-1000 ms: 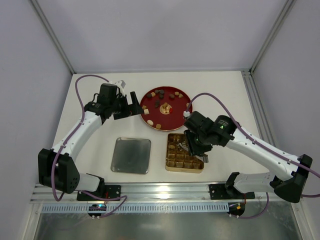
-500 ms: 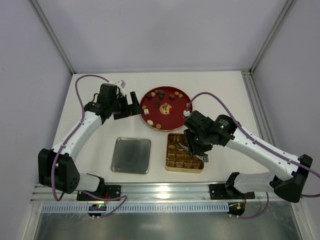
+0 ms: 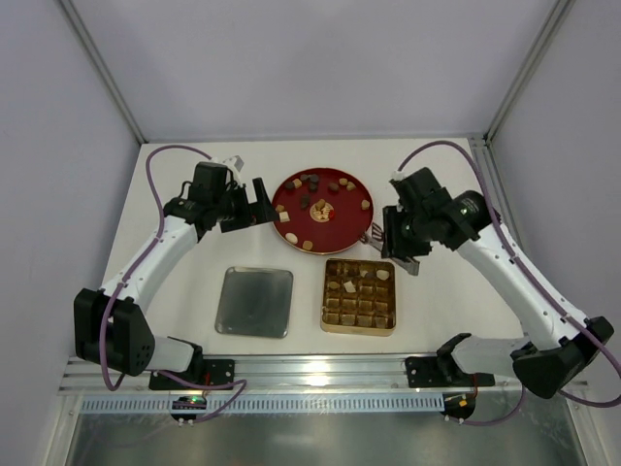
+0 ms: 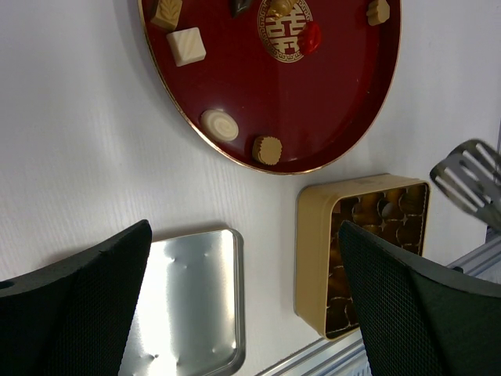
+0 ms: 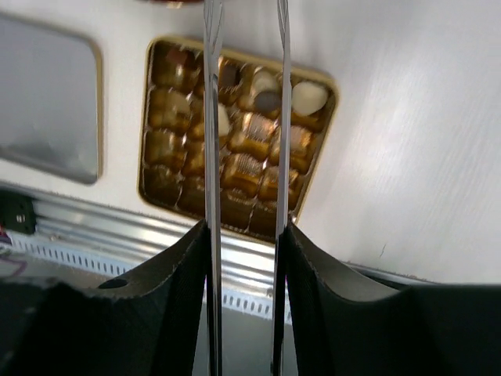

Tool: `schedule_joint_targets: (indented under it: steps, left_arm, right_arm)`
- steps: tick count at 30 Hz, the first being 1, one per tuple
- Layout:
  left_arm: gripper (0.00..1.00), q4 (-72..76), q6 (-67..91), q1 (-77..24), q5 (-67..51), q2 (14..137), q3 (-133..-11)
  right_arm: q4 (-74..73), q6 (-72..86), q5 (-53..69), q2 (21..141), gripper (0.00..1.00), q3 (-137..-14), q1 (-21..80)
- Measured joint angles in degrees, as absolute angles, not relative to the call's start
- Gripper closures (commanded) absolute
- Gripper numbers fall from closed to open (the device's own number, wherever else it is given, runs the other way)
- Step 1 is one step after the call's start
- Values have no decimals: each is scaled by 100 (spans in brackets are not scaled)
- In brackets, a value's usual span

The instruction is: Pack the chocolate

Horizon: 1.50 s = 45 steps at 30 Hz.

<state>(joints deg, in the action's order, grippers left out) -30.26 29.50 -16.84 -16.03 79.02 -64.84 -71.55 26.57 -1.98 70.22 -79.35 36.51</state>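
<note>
Several chocolate pieces (image 3: 307, 245), tan, dark and white, lie on the red plate (image 3: 342, 206); the left wrist view shows a white square (image 4: 186, 45) and a tan round (image 4: 268, 149). A few pieces sit in the gold gridded tin (image 3: 326, 303), among them a white one (image 5: 309, 95). My right gripper (image 3: 400, 245) (image 5: 244, 227) is shut on metal tongs (image 5: 211, 117), whose tips (image 4: 470, 176) hang by the plate's right edge, behind the tin, with nothing between them. My left gripper (image 3: 260, 202) (image 4: 244, 231) stands open left of the plate.
A flat silver lid (image 3: 254, 301) lies left of the tin (image 4: 313, 251), near the front rail (image 3: 320, 369). White walls with metal posts close in the table at the back and both sides.
My right arm has lifted off the tin and swung back and right with the tongs, leaving the tin uncovered. The left arm has not moved.
</note>
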Motion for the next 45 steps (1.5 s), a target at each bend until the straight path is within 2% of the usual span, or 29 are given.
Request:
schedule_joint_targets:
  steps: [4, 8, 14, 18, 34, 39, 45]
  left_arm:
    - [0, -3026, 2952, -1684, -1608, 7902, -6484]
    - [0, -3022, 2954, -1684, -1621, 7902, -6484]
    - [0, -3022, 2956, -1682, -1653, 7902, -6484]
    - [0, -3020, 2956, -1682, -1653, 7900, -6484]
    - [0, -3020, 2956, -1673, -1651, 7902, -6484]
    - [0, -3020, 2956, -1673, -1651, 7902, -6482]
    - [0, -3013, 2956, -1673, -1651, 8020, -6466]
  right_arm:
    - [-6707, 2231, 23, 7470, 56, -8154, 2274]
    - [-5981, 1944, 106, 8521, 56, -8493, 1129]
    - [-5041, 1671, 148, 10363, 56, -9430, 408]
    - [-4687, 1614, 154, 10862, 56, -9520, 202]
    - [-4032, 1518, 106, 11552, 51, -9100, 143]
    - [-4049, 1531, 141, 11854, 48, -9096, 143]
    - [-4115, 1535, 150, 11928, 38, -9096, 143]
